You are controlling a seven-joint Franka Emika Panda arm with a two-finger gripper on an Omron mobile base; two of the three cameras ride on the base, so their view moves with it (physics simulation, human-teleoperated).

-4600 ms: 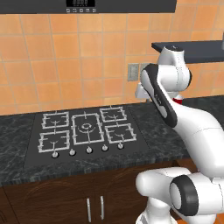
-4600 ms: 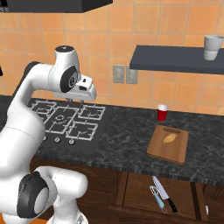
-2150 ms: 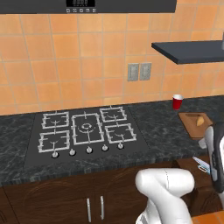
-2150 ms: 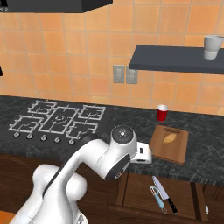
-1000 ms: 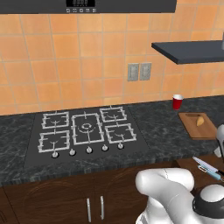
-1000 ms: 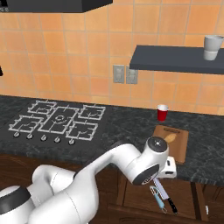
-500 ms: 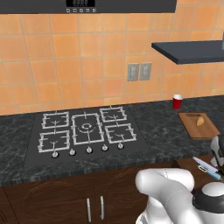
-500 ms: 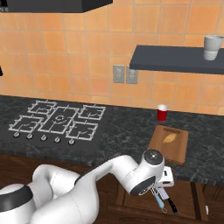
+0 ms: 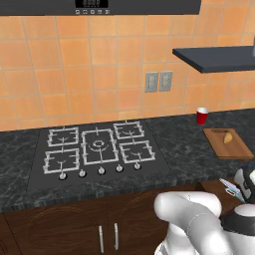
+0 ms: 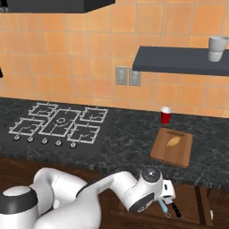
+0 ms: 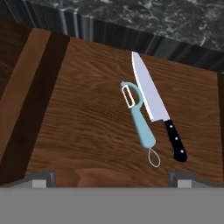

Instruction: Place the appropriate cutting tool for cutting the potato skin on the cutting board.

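The peeler, with a pale head and a light-blue handle, lies on the wooden floor of an open drawer. It sits just left of a black-handled knife. My gripper hangs open above them, its fingertips spread wide and nothing between them. From the right base view the peeler lies just below my hand, under the counter edge. The brown cutting board rests on the counter above, with the potato on it. The left base view shows that board and potato at the far right.
A red cup stands behind the board near the wall. The gas hob takes up the counter's left part. A white mug sits on the dark wall shelf. The counter's dark edge overhangs the drawer's far end.
The arm has swung from above the hob down to the open drawer. In the last second the hand sank lower toward the peeler and knife.
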